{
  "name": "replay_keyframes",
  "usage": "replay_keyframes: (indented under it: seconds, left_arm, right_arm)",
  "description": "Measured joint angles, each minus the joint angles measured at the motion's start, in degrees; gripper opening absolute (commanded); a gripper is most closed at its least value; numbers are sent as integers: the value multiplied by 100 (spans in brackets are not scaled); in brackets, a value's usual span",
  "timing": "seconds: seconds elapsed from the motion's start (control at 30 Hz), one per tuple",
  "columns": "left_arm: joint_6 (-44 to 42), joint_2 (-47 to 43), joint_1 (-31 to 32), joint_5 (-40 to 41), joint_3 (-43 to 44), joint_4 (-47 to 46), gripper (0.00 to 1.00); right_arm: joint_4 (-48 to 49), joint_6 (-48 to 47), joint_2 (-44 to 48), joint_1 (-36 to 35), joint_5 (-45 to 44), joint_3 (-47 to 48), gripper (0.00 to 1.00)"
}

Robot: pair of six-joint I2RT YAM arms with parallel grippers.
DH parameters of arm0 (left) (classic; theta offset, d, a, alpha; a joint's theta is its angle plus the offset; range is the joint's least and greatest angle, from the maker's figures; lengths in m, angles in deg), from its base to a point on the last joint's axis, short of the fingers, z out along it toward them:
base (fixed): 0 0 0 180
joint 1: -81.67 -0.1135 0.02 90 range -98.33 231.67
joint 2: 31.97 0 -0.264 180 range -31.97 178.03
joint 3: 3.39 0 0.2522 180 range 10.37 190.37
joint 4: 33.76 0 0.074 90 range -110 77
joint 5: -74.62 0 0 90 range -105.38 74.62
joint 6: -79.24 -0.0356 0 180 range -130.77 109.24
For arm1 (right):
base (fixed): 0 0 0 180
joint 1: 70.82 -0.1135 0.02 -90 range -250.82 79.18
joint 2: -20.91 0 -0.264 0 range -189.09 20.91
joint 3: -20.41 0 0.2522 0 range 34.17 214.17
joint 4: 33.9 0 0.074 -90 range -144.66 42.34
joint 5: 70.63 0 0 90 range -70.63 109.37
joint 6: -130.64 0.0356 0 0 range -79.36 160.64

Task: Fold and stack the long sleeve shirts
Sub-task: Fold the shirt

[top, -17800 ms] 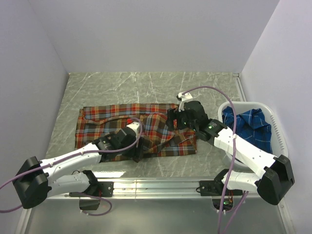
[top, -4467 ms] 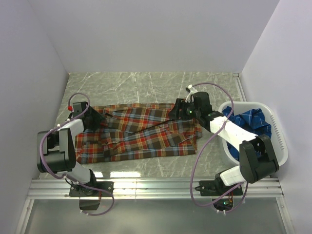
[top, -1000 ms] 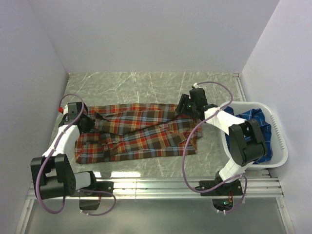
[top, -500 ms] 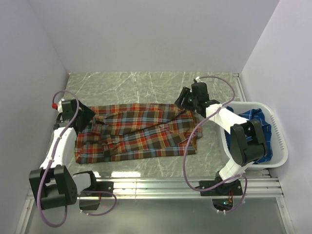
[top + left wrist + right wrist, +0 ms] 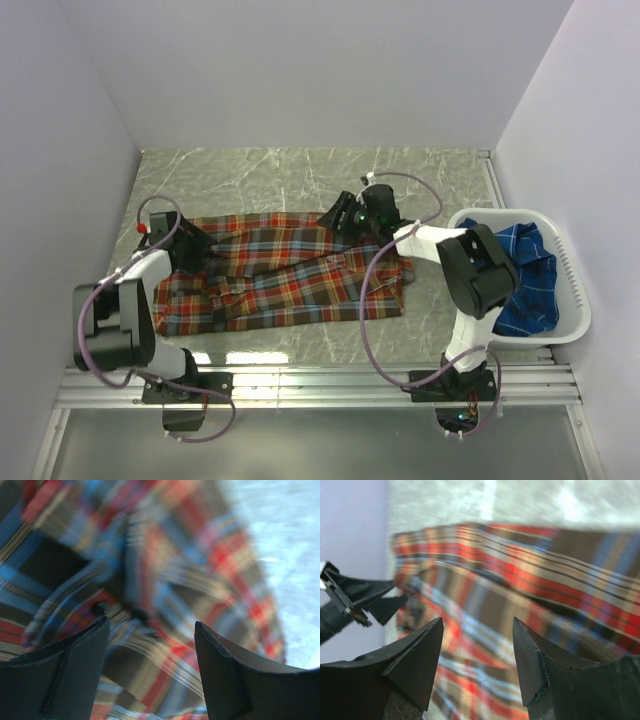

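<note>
The red-orange plaid shirt (image 5: 290,275) lies spread on the table, with a sleeve folded across its front. My left gripper (image 5: 197,246) is open and empty over the shirt's left end; its wrist view shows blurred plaid fabric (image 5: 165,570) just beyond the gripper (image 5: 151,630). My right gripper (image 5: 338,217) is open and empty over the shirt's far edge near the right end; its wrist view looks along the shirt (image 5: 520,580) past the gripper (image 5: 477,627) to the left gripper (image 5: 357,602). The blue plaid shirt (image 5: 525,265) lies bunched in the basket.
A white plastic basket (image 5: 573,290) stands at the right edge of the table, against the right wall. Lilac walls close in the left, back and right. A metal rail (image 5: 320,385) with the arm bases runs along the near edge.
My right gripper has swung left along the shirt's far edge. My left gripper has moved right, from the shirt's left edge to over the cloth. The shirt lies as before.
</note>
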State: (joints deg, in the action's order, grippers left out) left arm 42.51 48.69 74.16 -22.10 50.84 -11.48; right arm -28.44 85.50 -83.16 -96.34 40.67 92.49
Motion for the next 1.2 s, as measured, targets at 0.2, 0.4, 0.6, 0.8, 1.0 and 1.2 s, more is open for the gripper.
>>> replay_keyframes:
  seconds: [0.2,0.4,0.6,0.8,1.0,1.2]
  left_arm:
    - [461,385,-35,107,-138,-369,73]
    - [713,391,-85,208,-188,-479,74]
    - [671,275,-175,306,-153,-291,78]
    - [249,44,-173,334,367,175,78]
    - [-111,365,-129,63,1228,-149,74]
    - [-173,1716,-125,-138,1751,-691,72]
  right_arm:
    - [-2,140,-332,205,-470,-455,65]
    - [-323,197,-131,511,-1261,-540,65]
    - [-1008,-116,190,643,-1987,-439,65]
    - [-1027,-378,437,579,-1665,-11,65]
    - [-319,-116,63,234,-1019,588,66]
    - [420,247,-1008,-103,-503,1005,66]
